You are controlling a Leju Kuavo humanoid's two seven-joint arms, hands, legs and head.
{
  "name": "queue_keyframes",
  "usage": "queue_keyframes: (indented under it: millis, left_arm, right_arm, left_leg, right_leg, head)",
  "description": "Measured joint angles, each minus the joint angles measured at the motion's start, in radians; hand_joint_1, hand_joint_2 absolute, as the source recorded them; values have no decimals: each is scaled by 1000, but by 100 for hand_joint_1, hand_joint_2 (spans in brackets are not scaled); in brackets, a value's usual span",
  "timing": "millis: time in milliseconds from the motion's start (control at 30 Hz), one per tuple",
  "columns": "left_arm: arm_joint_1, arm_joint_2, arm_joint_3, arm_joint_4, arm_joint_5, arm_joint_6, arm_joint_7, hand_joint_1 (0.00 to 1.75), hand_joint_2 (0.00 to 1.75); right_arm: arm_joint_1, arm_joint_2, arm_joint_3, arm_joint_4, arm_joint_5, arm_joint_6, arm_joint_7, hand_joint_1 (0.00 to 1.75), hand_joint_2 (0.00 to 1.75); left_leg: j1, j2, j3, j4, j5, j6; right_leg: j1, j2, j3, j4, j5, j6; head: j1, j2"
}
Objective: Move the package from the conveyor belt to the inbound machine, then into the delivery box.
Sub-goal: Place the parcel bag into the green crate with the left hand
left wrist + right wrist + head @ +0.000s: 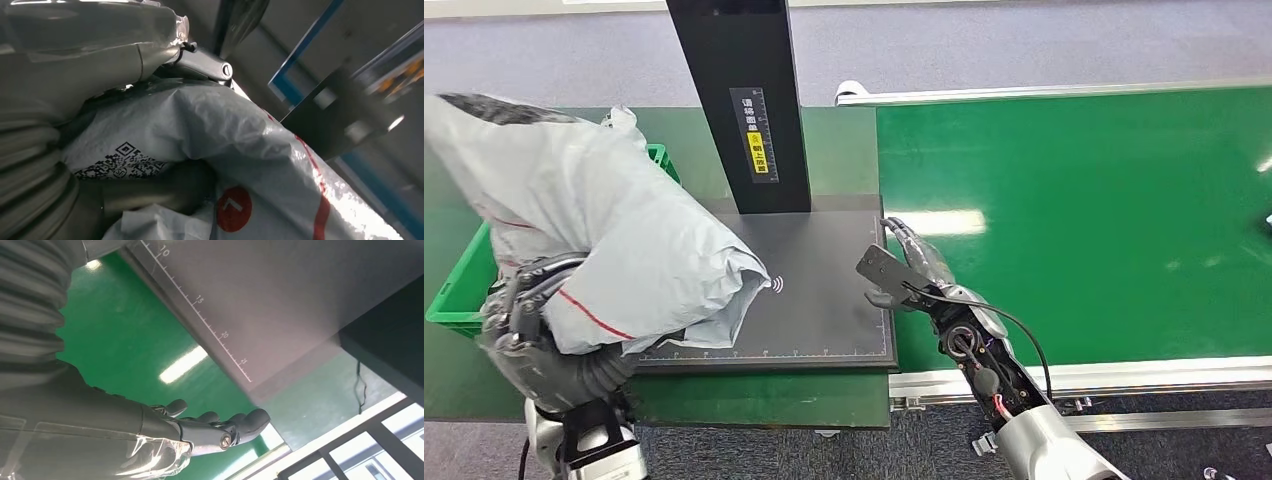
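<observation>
Left hand (534,330): grips grey package (614,240), raised clear of scanner plate (824,300) toward green box (464,285). Right hand (909,270): released, empty, beside plate over conveyor belt (1074,220).

Grey-white package (614,230) with thin red stripe, black QR print and red circle. Bright green belt (1074,220). Dark grey scanner plate (824,300) edged with white ruler marks; black post (744,100) bearing yellow label. Green box (454,290).
</observation>
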Motion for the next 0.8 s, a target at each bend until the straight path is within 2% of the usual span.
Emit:
queue_keyframes:
  millis: [233, 467, 567, 633, 700, 800]
  left_arm:
    - [0, -3, 0, -77, -4, 0, 0, 175, 175]
    - [-8, -8, 26, -80, 8, 0, 0, 175, 175]
    - [-67, -8, 83, 25, 47, -4, 45, 175, 175]
    - [-134, 8, 126, 140, 64, -26, 153, 175, 175]
    - [-212, 36, 170, 271, 119, -98, 257, 175, 175]
    - [-353, 84, 249, 486, 314, -270, 294, 175, 175]
  right_arm:
    - [-7, 7, 1, 17, -1, 0, -1, 0, 175]
    - [-6, 6, 2, 23, -5, -4, -2, 0, 175]
    - [7, 4, 2, 20, -6, -15, 2, 0, 175]
    - [19, 3, 2, 16, -6, -18, 9, 0, 175]
    - [26, 0, 3, 10, -4, -14, 14, 0, 175]
    - [24, -2, 9, 8, -1, 10, 17, 0, 175]
  left_leg:
    - [0, 0, 0, 0, 0, 0]
    - [0, 0, 0, 0, 0, 0]
    - [0, 0, 1, 0, 0, 0]
    - [0, 1, 1, 0, 1, 0]
    - [0, 3, 1, 0, 2, 0]
    - [1, 5, 0, 0, 5, 0]
  right_leg:
    - [0, 0, 0, 0, 0, 0]
    - [0, 0, 0, 0, 0, 0]
    - [0, -1, 0, 0, 0, 0]
    - [0, 0, 0, 0, 1, -1]
    - [1, 1, -1, 0, 3, -2]
    - [1, 3, -1, 1, 4, -2]
  head:
    - [0, 0]
    - [0, 0]
    - [0, 0]
    - [0, 0]
    - [0, 0]
    - [0, 0]
